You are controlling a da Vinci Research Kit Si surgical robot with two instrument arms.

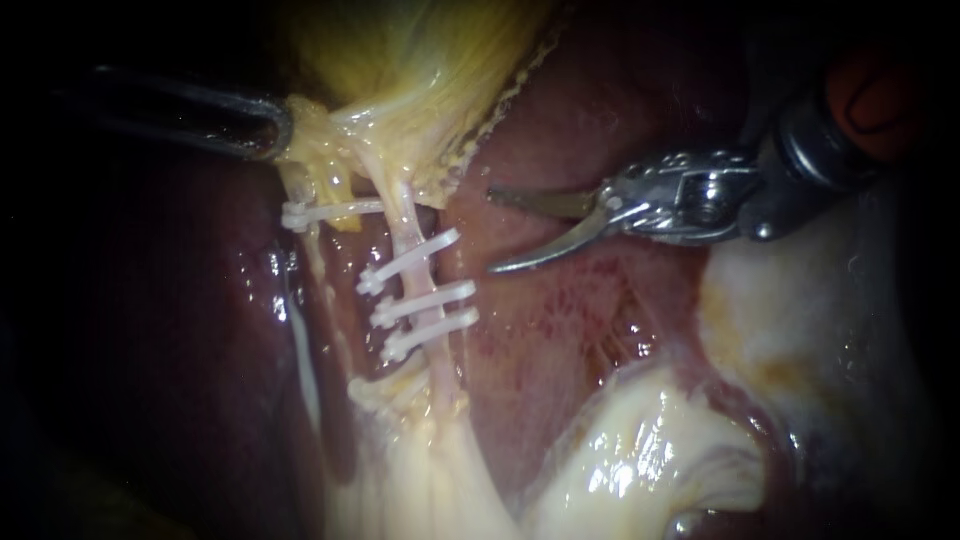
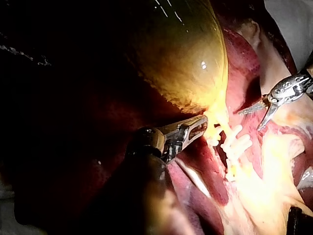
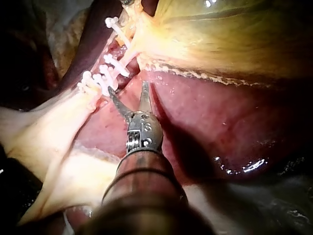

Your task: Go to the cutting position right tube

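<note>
Right instrument (image 1: 492,232): blade jaws wide apart and empty, over bare liver (image 1: 560,330), just beside the right tube (image 1: 407,222) and not yet round it. Three clips (image 1: 425,300) cross that tube. Risk, in my judgement: a skewed advance strikes a clip or nicks the liver.

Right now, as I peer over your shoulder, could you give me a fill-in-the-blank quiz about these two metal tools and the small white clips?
1. The blades of the silver right instrument stand ____, holding nothing.
2. The pale pink right tube carries ____ white plastic clips.
3. The dark instrument gripping yellowish tissue at the yellow gallbladder's neck enters from the ____.
4. Those blades lie over the dark red liver, ____ touching the right tube.

Missing words: open; three; left; not.
</note>
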